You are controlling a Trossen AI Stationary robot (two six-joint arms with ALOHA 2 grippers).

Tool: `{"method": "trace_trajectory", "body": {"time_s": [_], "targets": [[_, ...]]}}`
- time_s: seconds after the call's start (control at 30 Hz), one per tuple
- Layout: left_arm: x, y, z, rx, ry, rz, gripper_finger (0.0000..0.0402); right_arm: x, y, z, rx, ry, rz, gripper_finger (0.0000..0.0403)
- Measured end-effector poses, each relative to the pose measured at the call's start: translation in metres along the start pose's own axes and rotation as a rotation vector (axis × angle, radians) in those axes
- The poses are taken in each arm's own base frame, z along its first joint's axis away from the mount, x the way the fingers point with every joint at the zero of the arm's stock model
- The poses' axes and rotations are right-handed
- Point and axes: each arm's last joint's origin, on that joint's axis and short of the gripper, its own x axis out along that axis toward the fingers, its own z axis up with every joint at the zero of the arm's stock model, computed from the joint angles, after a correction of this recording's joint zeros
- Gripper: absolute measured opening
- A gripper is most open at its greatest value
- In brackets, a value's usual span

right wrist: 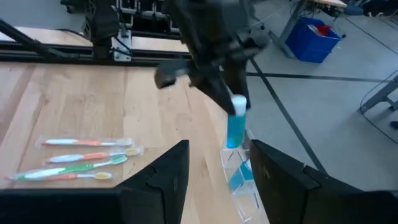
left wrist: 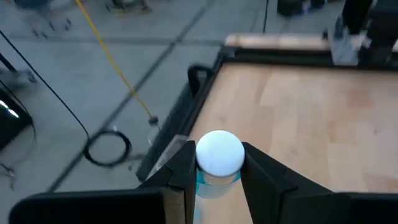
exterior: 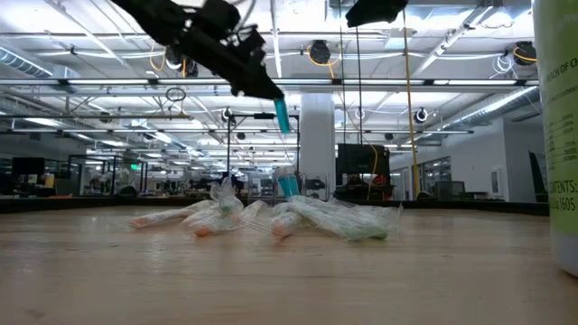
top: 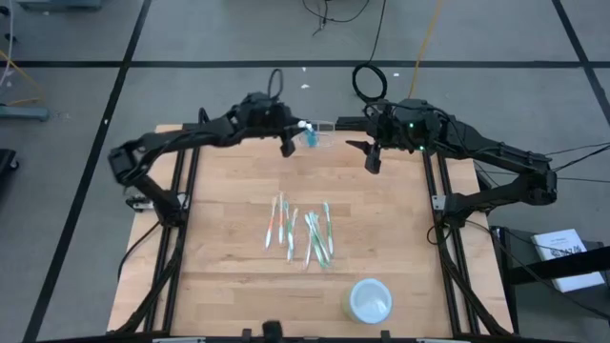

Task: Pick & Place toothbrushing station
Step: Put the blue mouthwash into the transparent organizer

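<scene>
Above clear holder cup (right wrist: 239, 180), blue tube (right wrist: 236, 121) held

holder cup (right wrist: 239, 180): clear plastic, standing upright
contents: something blue inside
place: far edge of the table (top: 229, 257), near its middle

Around me a grey floor (top: 76, 95) crossed by dark lines is spreading out; at twelve o'clock ceiling lights (exterior: 108, 54) are glowing over a white pillar (exterior: 317, 135).

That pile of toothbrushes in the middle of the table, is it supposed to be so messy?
The wrapped toothbrushes lie loose and crisscrossed mid-table, not lined up. Odder: the clear holder cup sits right at the table's far edge, where the left gripper holds a blue tube over it.
</scene>
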Motion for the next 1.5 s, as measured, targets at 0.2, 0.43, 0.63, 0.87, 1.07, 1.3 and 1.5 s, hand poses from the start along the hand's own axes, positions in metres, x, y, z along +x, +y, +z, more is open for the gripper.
{"method": "trace_trajectory", "body": {"time_s": [0.2, 0.43, 0.63, 0.87, 1.07, 1.3, 1.5], "targets": [[0.036, 0.029, -0.018, -0.025, 0.111, 0.026, 0.0097, 0.0, -0.004, -0.002, -0.023, 0.016, -0.012, 0.016], [0.043, 0.054, -0.04, -0.113, 0.169, 0.072, 0.0097, 0.0, -0.007, -0.003, -0.025, 0.022, -0.021, 0.016], [0.042, 0.055, -0.042, -0.128, 0.175, 0.021, 0.0097, 0.0, -0.007, -0.003, -0.023, 0.022, -0.02, 0.016], [0.046, 0.042, -0.038, -0.102, 0.166, -0.014, 0.0097, 0.0, -0.007, -0.003, -0.021, 0.021, -0.02, 0.016], [0.047, 0.041, -0.034, -0.092, 0.133, 0.015, 0.0097, 0.0, -0.007, -0.003, -0.014, 0.021, -0.02, 0.016], [0.052, 0.046, -0.04, -0.124, 0.14, 0.029, 0.0097, 0.0, -0.007, -0.003, -0.013, 0.021, -0.02, 0.016], [0.072, 0.044, -0.061, -0.155, 0.173, 0.028, 0.0097, 0.002, -0.006, -0.005, -0.014, 0.019, -0.019, 0.016]]}}
